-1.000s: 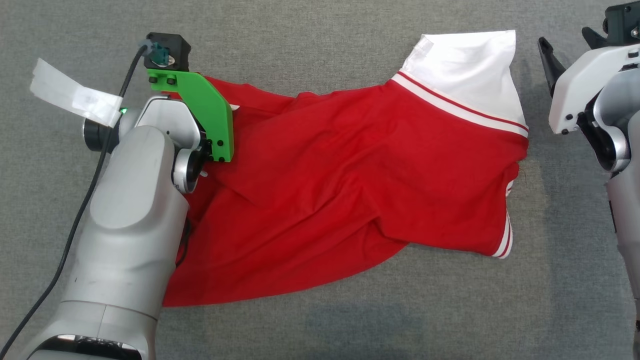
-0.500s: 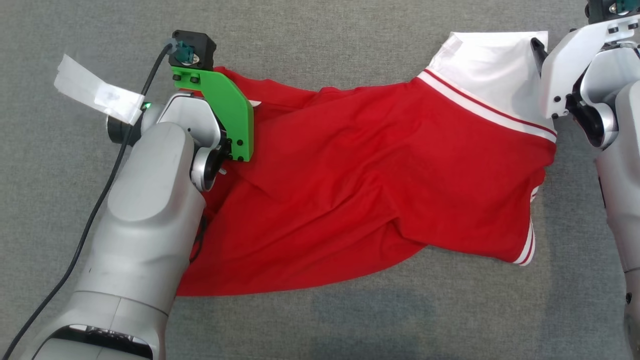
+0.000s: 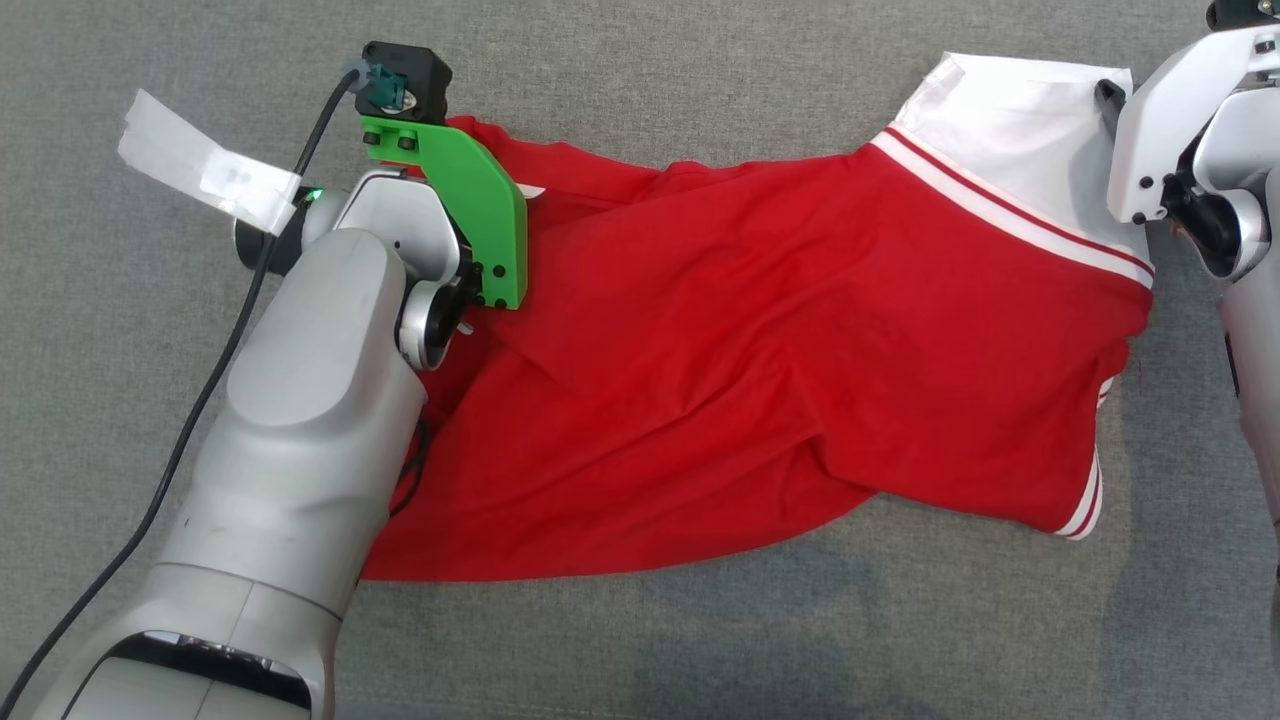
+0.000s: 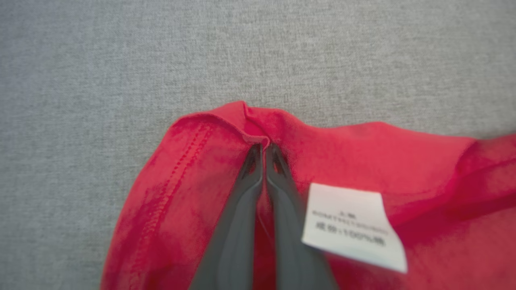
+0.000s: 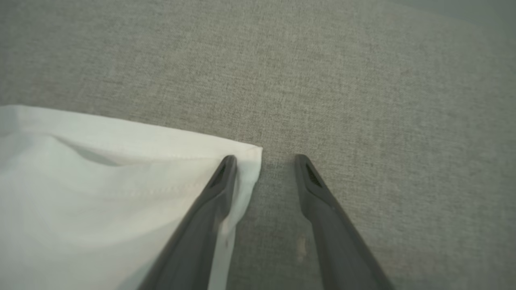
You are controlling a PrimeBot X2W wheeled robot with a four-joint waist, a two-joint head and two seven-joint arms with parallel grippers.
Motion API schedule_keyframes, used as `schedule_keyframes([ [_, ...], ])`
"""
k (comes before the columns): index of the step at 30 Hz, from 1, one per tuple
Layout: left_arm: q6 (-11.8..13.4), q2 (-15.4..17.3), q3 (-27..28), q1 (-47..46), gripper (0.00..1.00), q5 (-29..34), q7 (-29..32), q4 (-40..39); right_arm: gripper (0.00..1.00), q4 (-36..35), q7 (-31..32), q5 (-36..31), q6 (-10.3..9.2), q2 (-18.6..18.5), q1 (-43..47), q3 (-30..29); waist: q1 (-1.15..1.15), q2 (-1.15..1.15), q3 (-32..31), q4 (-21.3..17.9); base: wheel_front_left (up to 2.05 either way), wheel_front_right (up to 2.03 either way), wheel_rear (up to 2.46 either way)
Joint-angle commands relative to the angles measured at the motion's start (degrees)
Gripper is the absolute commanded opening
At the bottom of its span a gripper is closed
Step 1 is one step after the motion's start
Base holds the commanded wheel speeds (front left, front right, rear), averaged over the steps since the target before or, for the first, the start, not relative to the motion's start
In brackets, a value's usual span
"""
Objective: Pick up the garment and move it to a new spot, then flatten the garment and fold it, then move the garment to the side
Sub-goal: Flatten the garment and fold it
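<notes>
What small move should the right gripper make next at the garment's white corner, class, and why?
Probably close the right gripper on the white corner: its jaws stand open astride that corner's edge, while the left gripper is shut on the red hem of the garment.

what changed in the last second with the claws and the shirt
The right claw moved in to the white corner of the garment, its jaws narrowing astride the corner's edge, not yet closed. The left claw stays shut on the red hem; the garment lies as before.
</notes>
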Motion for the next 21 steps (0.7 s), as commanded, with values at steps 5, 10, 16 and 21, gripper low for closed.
schedule_keyframes([
  [5,0.7,0.0,-1.1,-0.5,0.00,-1.2,-0.5,1.9,0.02,3.3,3.1,2.4,-0.08,0.3,2.2,0.5,0.00,0.00,0.6,0.1,0.00,0.00,0.00],
  [10,1.8,0.1,-0.4,-0.9,0.00,-1.8,-2.8,2.6,0.00,2.1,2.0,3.0,-0.10,-0.2,2.4,1.3,0.00,0.00,0.4,-0.1,0.00,0.00,0.00],
  [16,0.7,0.6,4.0,-2.1,0.00,-5.9,-7.9,0.9,0.00,-1.2,-2.5,4.0,-0.10,-0.6,-0.1,1.6,0.00,0.00,-0.7,-0.7,0.00,0.00,0.00],
  [21,-1.7,3.6,8.1,-2.6,0.00,-10.1,-7.9,-0.4,0.00,-3.6,-6.0,6.1,-0.09,-0.7,-2.3,2.9,0.00,0.00,-2.7,-1.8,0.00,0.00,0.00],
])
